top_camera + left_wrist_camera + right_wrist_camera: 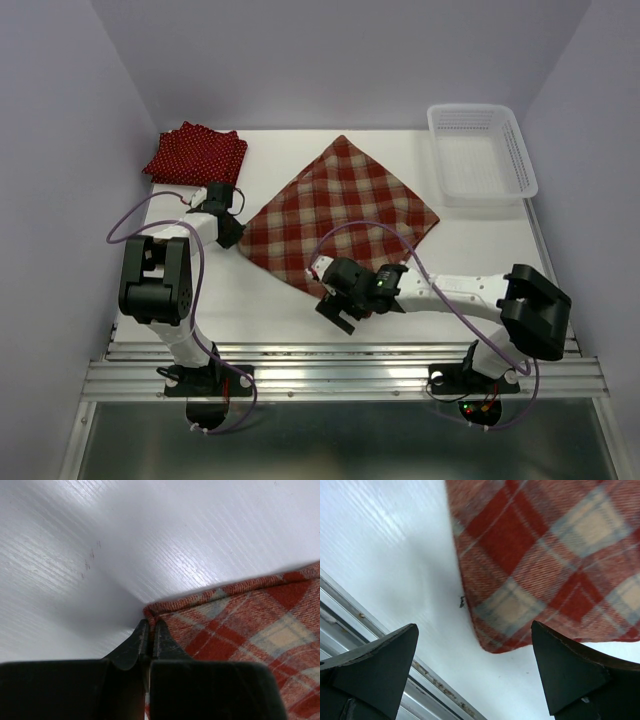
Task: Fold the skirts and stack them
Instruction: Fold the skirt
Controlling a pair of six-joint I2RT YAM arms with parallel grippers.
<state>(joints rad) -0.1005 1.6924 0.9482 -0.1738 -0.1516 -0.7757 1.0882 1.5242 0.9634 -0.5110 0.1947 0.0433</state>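
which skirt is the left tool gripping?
The red-and-cream plaid skirt, spread flat in the middle: the left tool is shut on its left corner. The dark red polka-dot pile lies at the far left, untouched.

The left arm (160,278) and right arm (465,292) are built alike, with white tubular links between blocky black joint housings. A thin purple cable (112,232) loops along each. The black bases (205,384) carry small red lights. The left gripper (151,623) and right gripper (474,625) have matte black, wedge-shaped fingers (380,665).
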